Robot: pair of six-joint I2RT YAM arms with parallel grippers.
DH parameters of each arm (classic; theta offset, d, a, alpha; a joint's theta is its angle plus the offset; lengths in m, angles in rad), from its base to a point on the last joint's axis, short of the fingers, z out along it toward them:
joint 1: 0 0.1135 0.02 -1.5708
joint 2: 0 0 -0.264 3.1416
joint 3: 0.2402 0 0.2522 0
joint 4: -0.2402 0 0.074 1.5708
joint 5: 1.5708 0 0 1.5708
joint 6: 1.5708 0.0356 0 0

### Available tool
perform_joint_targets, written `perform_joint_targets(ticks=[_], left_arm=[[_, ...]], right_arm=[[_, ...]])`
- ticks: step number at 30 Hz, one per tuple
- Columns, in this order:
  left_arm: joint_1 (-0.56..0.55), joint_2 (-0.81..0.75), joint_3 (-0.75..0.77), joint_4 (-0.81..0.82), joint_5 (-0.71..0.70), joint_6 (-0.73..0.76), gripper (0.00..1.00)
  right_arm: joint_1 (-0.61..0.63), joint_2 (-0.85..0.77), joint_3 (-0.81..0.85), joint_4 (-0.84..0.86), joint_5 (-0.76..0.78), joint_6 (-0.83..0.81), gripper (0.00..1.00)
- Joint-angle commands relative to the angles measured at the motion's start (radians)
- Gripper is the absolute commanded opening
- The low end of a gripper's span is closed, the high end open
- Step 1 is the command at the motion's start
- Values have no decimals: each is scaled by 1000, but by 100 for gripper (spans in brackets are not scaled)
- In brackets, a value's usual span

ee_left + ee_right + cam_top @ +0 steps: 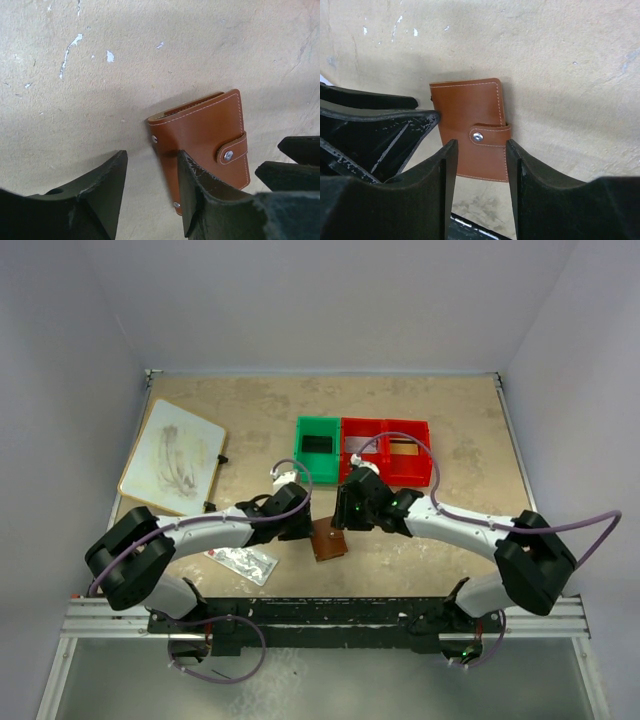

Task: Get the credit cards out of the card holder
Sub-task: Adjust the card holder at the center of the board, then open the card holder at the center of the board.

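Card holder (205, 135) lies snapped shut — inside hidden — left hand (151, 165) and right hand (481, 150) both apart.

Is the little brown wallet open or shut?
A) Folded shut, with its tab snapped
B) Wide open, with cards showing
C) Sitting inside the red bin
A: the small brown leather folding wallet lies flat on the tan table, folded shut, with its snap tab buttoned across the edge and no cards showing.
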Motion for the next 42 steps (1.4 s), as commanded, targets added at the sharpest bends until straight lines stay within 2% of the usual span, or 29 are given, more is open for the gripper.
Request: perform_joint_targets(ticks=[1, 5, 16, 27, 29, 31, 37, 40, 42], left_arm=[[25, -13, -42, 107, 62, -52, 41], [37, 3, -76, 192, 150, -83, 39], [40, 27, -78, 182, 142, -89, 35], [55, 30, -104, 213, 157, -109, 30], [61, 33, -112, 220, 162, -111, 29], [65, 35, -115, 222, 165, -113, 29], [68, 45, -119, 232, 174, -113, 28], [68, 51, -115, 230, 176, -110, 28], [68, 59, -110, 218, 167, -108, 28]], right_arm=[[23, 31, 61, 0, 2, -24, 46], [45, 65, 66, 6, -1, -26, 45], [79, 168, 128, -42, 42, -48, 40], [142, 270, 148, -118, 126, 2, 41], [153, 275, 136, -114, 132, 7, 39], [159, 282, 134, -124, 147, 13, 33], [162, 292, 148, -156, 177, 33, 28], [161, 264, 148, -152, 135, 40, 25], [149, 236, 147, -121, 124, 31, 14]])
